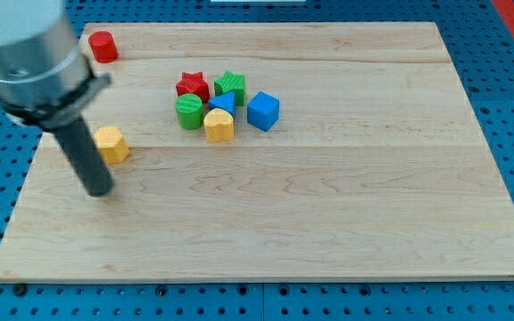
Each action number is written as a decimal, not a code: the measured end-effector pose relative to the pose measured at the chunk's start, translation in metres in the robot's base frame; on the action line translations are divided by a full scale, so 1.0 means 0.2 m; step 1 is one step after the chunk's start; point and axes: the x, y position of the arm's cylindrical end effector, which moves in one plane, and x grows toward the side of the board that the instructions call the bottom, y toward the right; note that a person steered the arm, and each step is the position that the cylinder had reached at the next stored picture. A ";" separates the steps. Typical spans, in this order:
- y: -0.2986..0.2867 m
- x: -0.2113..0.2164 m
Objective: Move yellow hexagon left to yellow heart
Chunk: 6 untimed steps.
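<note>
Rod-ended arm, no hand fitted, so there is no open or closed state to record; my tip [101,191] rests on the counter [328,223] toward the view's left, just below and slightly left of the yellow hexagon [111,144], close to it but contact cannot be confirmed. The yellow hexagon sits alone near the left edge, well apart from the cluster at upper centre. Cluster: yellow heart [219,126] at its lower edge, green cylinder [188,111] touching its left side, red star [192,86] and green star [230,85] behind, a small blue block [224,101] wedged in the middle, blue cube [262,111] at right. A red cylinder [103,45] stands at the top-left corner, uninvolved. Risks: pushing from the present side would likely send the hexagon toward the view's top, not rightward; a strong rightward push could ram the green cylinder and scatter the cluster, displacing the heart.
</note>
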 end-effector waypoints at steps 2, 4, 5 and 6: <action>0.33 -0.24; 0.13 -0.19; 0.12 -0.38; 0.34 -0.39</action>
